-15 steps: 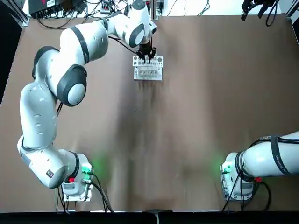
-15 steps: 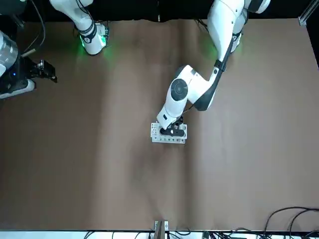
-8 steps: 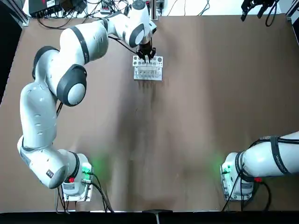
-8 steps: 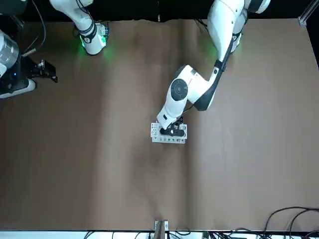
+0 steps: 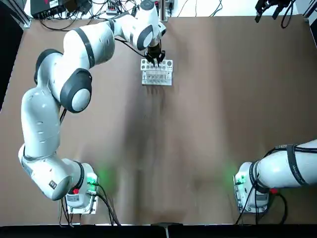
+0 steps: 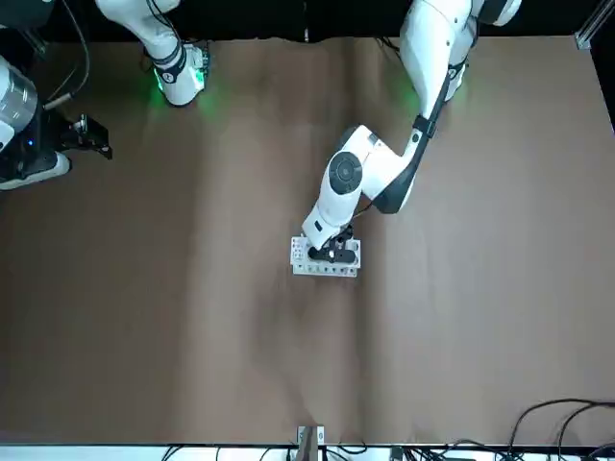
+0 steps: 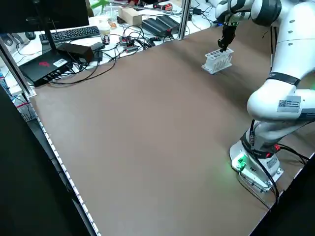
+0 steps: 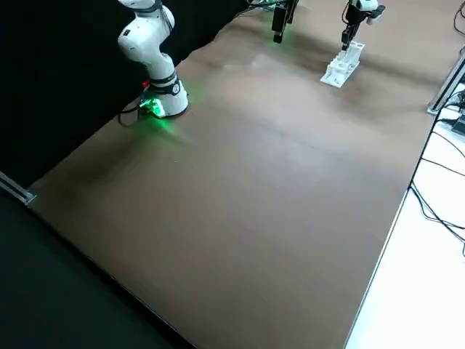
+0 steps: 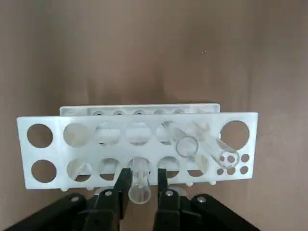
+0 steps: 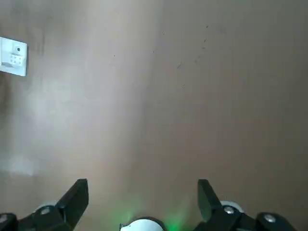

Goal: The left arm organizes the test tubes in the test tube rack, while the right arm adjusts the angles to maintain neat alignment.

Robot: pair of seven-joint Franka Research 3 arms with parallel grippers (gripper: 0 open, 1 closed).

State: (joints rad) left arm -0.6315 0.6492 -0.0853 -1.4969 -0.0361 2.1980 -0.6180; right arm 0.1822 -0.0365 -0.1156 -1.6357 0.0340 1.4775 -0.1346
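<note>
1. Test tube (image 9: 140, 182) — a short clear one — stands between the fingertips of the left gripper (image 9: 141, 179), pinched at its upper end, its lower part going down into a hole in the near row of the test tube rack (image 9: 48, 148).
2. The left gripper's fingers (image 9: 123, 183) are drawn close on either side of the tube; the gripper points straight down over the rack, as the top view shows (image 5: 154, 58).
3. The rack is white, with two rows of round holes in its top plate; in the far row two more clear tubes lean sideways, one (image 9: 182, 140) tilted across its neighbour (image 9: 214, 148), not upright.
4. The rack's own lower plate shows as pale shapes through other holes.
5. The rack sits on the brown table (image 5: 208, 124), at the far side from the arm bases and a little left of centre in the top view (image 5: 156, 72).
6. The left arm (image 5: 74, 79) reaches in a long arc from its base at the near left corner to the rack.
7. The right gripper (image 10: 142, 197) hangs with its fingers spread wide and nothing between them — it is well apart from the rack, up at the far right corner in the top view (image 5: 270, 7).
8. The right arm (image 5: 282, 171) rises from its base at the near right, black cables strapped along it.
</note>
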